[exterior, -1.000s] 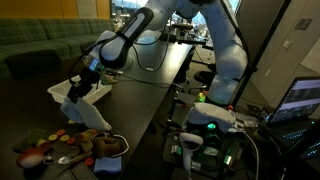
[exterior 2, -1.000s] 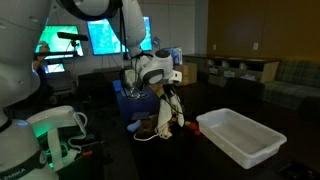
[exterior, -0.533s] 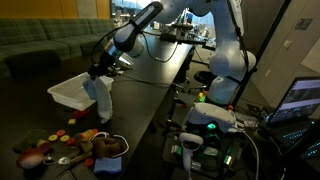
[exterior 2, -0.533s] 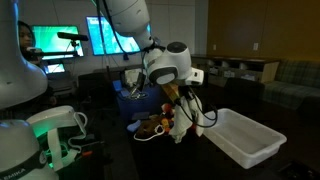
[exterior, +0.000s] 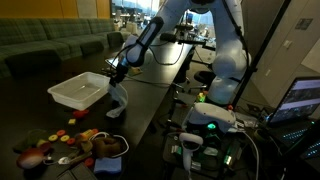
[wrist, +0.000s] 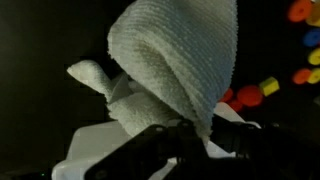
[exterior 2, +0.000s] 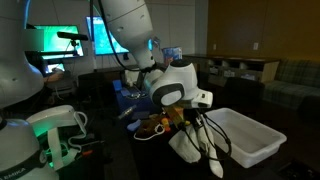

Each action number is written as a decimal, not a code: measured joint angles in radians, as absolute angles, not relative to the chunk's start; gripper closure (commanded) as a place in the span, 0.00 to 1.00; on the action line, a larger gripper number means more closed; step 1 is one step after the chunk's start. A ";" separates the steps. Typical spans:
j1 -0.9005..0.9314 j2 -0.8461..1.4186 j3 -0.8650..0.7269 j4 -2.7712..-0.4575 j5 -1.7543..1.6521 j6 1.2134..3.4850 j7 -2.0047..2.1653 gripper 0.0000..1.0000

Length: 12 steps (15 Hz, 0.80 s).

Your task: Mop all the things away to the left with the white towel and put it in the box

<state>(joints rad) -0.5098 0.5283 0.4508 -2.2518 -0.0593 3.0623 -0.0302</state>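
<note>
The claw (exterior: 114, 76) is clenched on the towel (exterior: 119, 101), which dangles onto the counter (exterior: 150, 90), just beside the box (exterior: 78, 91). The box sits along one long counter edge. The things (exterior: 60, 146) lie heaped at the counter's end, apart from the box.

Dim room with green sofa (exterior: 42, 42) and glowing screens (exterior 2: 55, 42).
</note>
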 measured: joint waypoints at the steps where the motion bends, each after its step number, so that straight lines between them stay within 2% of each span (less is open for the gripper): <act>1: -0.448 0.529 0.375 -2.253 -0.146 3.065 0.045 0.94; 7: -0.012 0.649 -0.044 -2.090 -0.572 3.044 0.511 0.94; 9: 0.134 0.730 -0.128 -2.011 -0.592 3.035 0.613 0.94; 12: 0.291 0.845 -0.173 -1.903 -0.591 2.996 0.707 0.94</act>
